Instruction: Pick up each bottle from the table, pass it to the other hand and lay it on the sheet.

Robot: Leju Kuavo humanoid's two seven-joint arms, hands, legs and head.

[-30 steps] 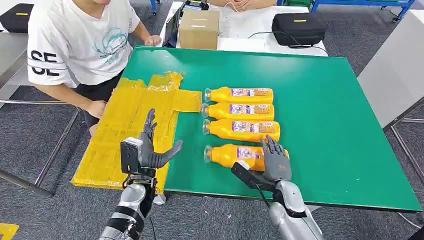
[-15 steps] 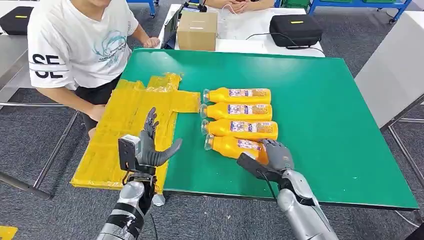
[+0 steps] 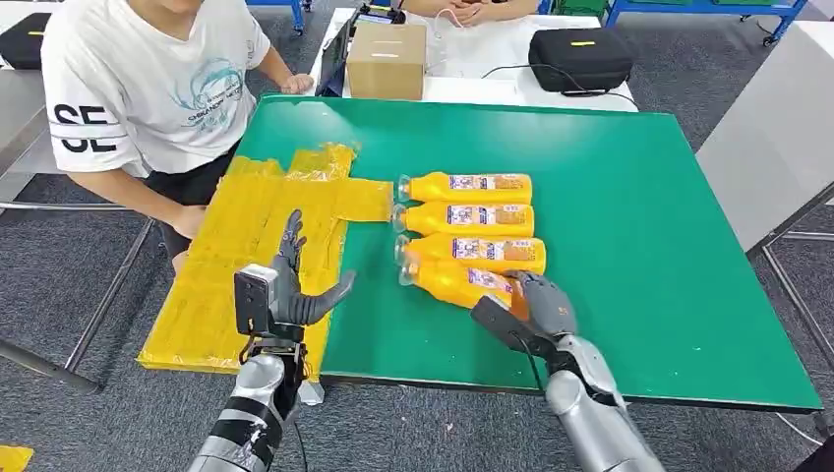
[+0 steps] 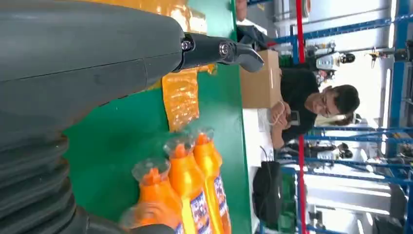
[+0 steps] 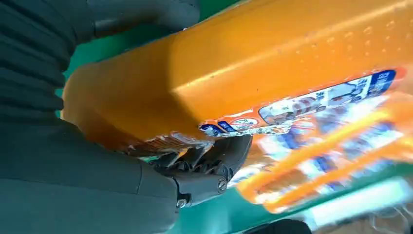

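Right hand (image 3: 536,307) grips the base end of the nearest orange plastic juice bottle (image 3: 457,283), fingers wrapped over it; the bottle is tilted, its clear cap pointing toward 10 o'clock and touching the next bottle's neck. Right wrist view shows what the head view cannot: dark fingers (image 5: 214,163) pressed against the label edge, thumb on the far side of the orange body, so the hold is firm. I cannot tell whether the bottle is clear of the green table top (image 3: 639,216).

Three more orange bottles (image 3: 470,218) lie in a row at 12 o'clock of the held one, side by side, caps toward 9 o'clock.

Left hand (image 3: 295,290) hovers upright over the near edge of the yellow crinkled plastic sheet (image 3: 246,246), fingers spread wide, thumb out toward 3 o'clock, holding nothing. Left wrist view adds the bottle caps seen end-on, near the sheet's edge.

Person in a white printed T-shirt (image 3: 148,88) sits at 10 o'clock beside the sheet. Brown cardboard box (image 3: 387,59) and black zip case (image 3: 580,57) sit on the white table beyond, at 12 o'clock.
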